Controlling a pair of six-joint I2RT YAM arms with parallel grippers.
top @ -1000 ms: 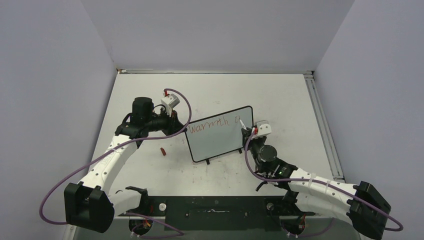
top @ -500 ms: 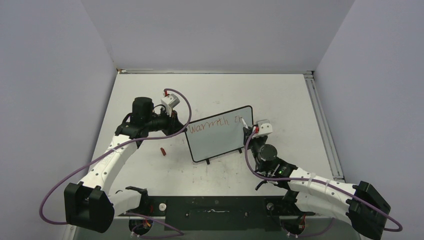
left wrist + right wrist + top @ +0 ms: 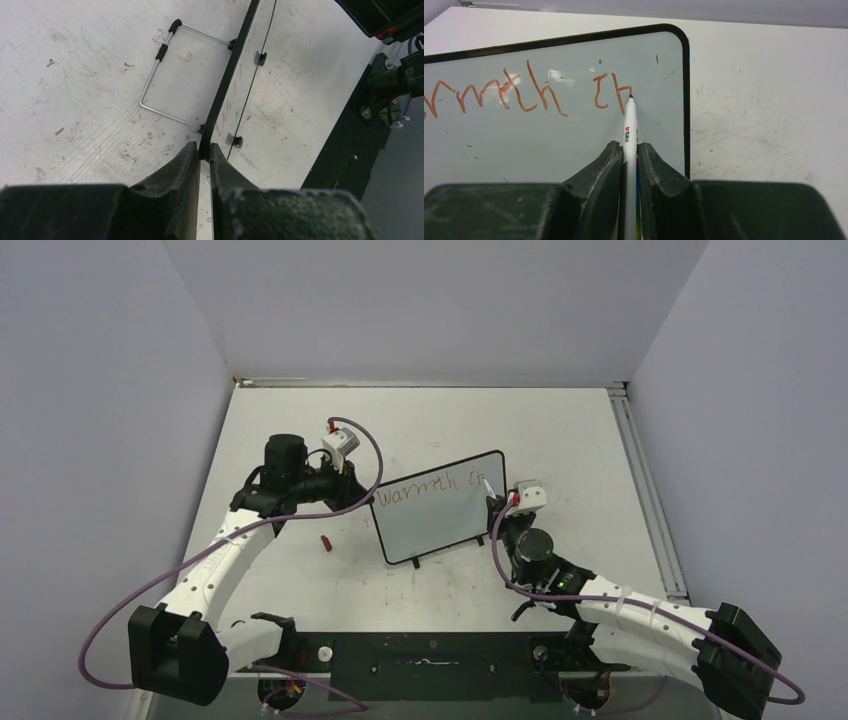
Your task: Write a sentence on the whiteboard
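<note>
Scuffed white table (image 3: 560,430), pale grey walls (image 3: 430,300). Mid-table stands the whiteboard (image 3: 440,530), its left edge clamped by the left gripper (image 3: 204,152). The right gripper (image 3: 629,150) grasps a white marker (image 3: 630,120), tip touching the red sentence (image 3: 524,92): "Warmth i" plus an unfinished letter.

Scuffed, stained white table (image 3: 560,430), boxed in on three sides by plain, pale grey-lilac walls (image 3: 430,310); metal rail (image 3: 645,490) along the table's right edge; soft, even light, faint shadows.
</note>
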